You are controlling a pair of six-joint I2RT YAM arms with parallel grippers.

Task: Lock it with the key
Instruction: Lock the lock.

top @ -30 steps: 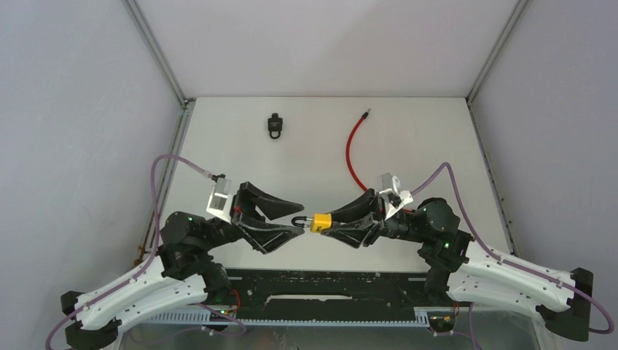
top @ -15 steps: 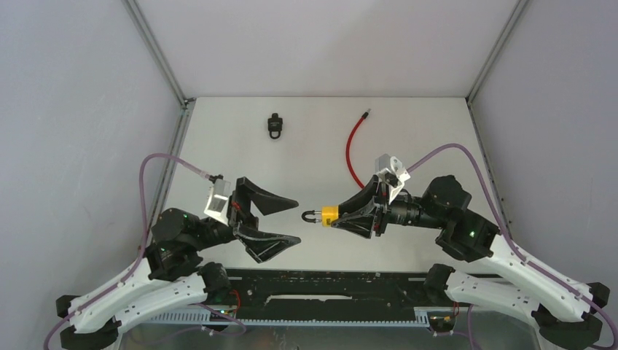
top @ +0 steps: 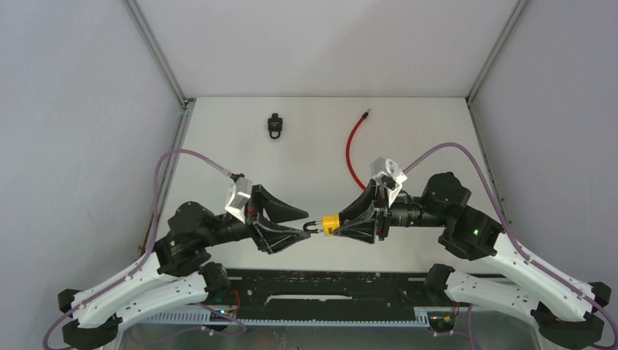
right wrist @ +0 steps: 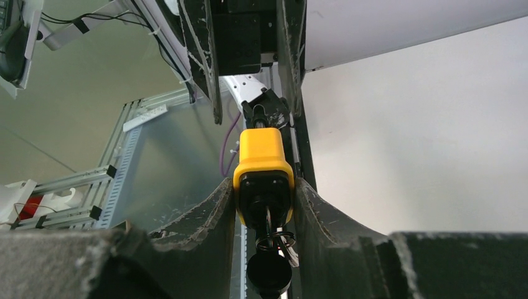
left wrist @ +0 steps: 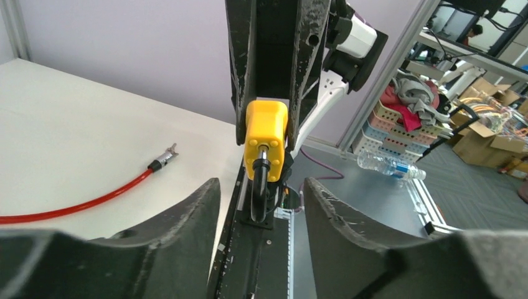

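Note:
A yellow padlock (top: 331, 222) hangs above the table's near edge with my right gripper (top: 336, 223) shut on its body. In the right wrist view the padlock (right wrist: 263, 156) is pinched between both fingers of the right gripper (right wrist: 263, 184). A black-headed key (right wrist: 268, 271) on a ring sticks out of its keyhole end. The black shackle (left wrist: 257, 193) points at my left gripper (top: 306, 222). In the left wrist view the left gripper (left wrist: 261, 184) is open. Its fingers stand on either side of the shackle with a gap on both sides.
A red cable (top: 352, 149) lies on the white table at the back right. A small black object (top: 274, 125) lies at the back left. The black mounting rail (top: 321, 284) runs along the near edge under both grippers. Grey walls close in the sides.
My left gripper opened wide and drew back. It has since moved right and narrowed around the shackle. The right arm shifted right, still holding the padlock.

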